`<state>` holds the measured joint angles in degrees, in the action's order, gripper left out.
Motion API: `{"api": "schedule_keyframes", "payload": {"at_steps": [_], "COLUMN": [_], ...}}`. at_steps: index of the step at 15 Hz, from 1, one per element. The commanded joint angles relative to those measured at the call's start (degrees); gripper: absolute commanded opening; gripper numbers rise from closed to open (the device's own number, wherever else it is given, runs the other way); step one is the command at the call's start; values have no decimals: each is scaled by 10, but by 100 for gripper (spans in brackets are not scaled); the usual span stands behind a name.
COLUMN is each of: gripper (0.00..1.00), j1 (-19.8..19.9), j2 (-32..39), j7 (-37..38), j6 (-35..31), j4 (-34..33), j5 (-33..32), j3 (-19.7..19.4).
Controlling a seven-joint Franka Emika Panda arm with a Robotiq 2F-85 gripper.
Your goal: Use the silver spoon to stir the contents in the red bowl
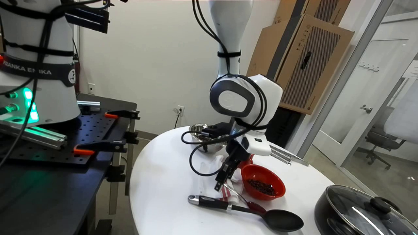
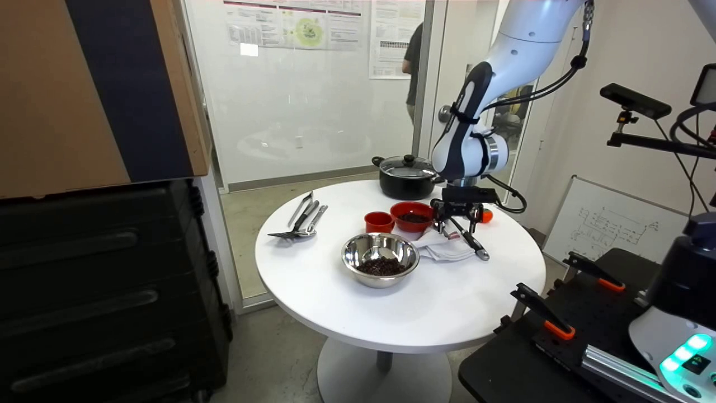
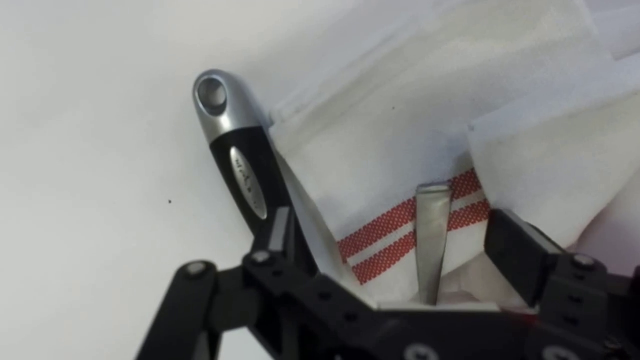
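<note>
Black gripper (image 3: 392, 227), its two fingers spread wide apart, points down at the end of a white robot arm (image 1: 230, 26). Below it is a round white table (image 2: 442, 302). Near the table's edge sits a black pot (image 2: 406, 187) under a glass lid (image 2: 405, 166). A rumpled white cloth (image 3: 370, 160) with two red stripes lies beneath the gripper. Beside the cloth, in an exterior view, stands a shiny steel bowl (image 2: 376, 281), dark loose pieces (image 2: 382, 266) inside. Between that bowl and the pot is the red bowl (image 1: 261, 171), wide, shallow and upright, near the gripper. A black serving spoon (image 1: 282, 220) lies flat on the table, its silver-tipped handle running along the cloth's edge; in the wrist view a finger hides part of it. Well apart from it, toward the table's other side, lies a cluster of utensils (image 2: 305, 217). A smaller red cup (image 2: 379, 228) stands just beside the red bowl; whether the two touch cannot be told. The silver spoon (image 3: 431, 240) lies with its flat handle over the cloth's stripes, in the gap between the fingers and apart from both; in an exterior view its head looks dark red, touching or just beside the black serving spoon, hard to say which. Smallest are the contents (image 1: 261, 187), blackish-brown loose bits lying in the bottom of the red bowl.
</note>
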<state>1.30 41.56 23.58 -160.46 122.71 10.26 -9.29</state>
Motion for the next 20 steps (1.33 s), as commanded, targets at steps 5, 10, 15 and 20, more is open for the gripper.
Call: {"api": "schedule_keyframes", "payload": {"at_steps": [5, 10, 15, 20], "gripper": [44, 10, 5, 4], "j1": [-17, -18, -17, -14], "j2": [30, 33, 32, 28], "j7": [15, 19, 19, 16], "j6": [8, 8, 6, 2], "j4": [-27, -33, -31, -27], "j5": [7, 9, 10, 11], "j3": [-13, -13, -12, -10]}}
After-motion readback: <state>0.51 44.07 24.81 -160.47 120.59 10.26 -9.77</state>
